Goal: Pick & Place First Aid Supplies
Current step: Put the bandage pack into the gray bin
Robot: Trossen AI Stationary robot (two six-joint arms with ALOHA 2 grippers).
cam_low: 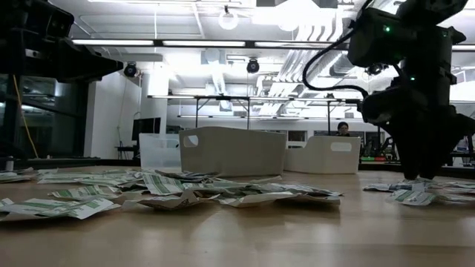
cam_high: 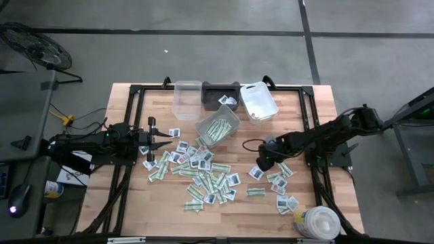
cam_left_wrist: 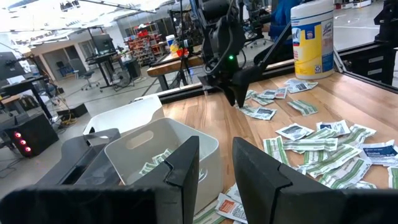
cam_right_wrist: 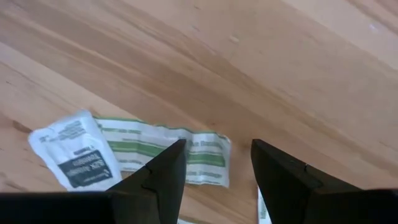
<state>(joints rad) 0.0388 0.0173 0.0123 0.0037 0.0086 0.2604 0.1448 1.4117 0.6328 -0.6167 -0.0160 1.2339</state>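
Right end effector [cam_right_wrist: 214,163] open, empty — above flat green-striped packet [cam_right_wrist: 163,148] on wood.

Bright, even overhead light, with glare in the level view and blur close to the wrist cameras.

From table height the ceiling light strips [cam_low: 223,43] bloom white, and the dark arm [cam_low: 412,96] stands nearly silhouetted against them. The near wooden table [cam_low: 245,237] is soft, with a pale sheen. From above, shadows under the scattered packets [cam_high: 203,177] are faint and short. In both wrist views the dark fingers [cam_left_wrist: 186,177] [cam_right_wrist: 161,180] are blurred, while the green-and-white strip [cam_right_wrist: 168,149] on the wood is fairly sharp.
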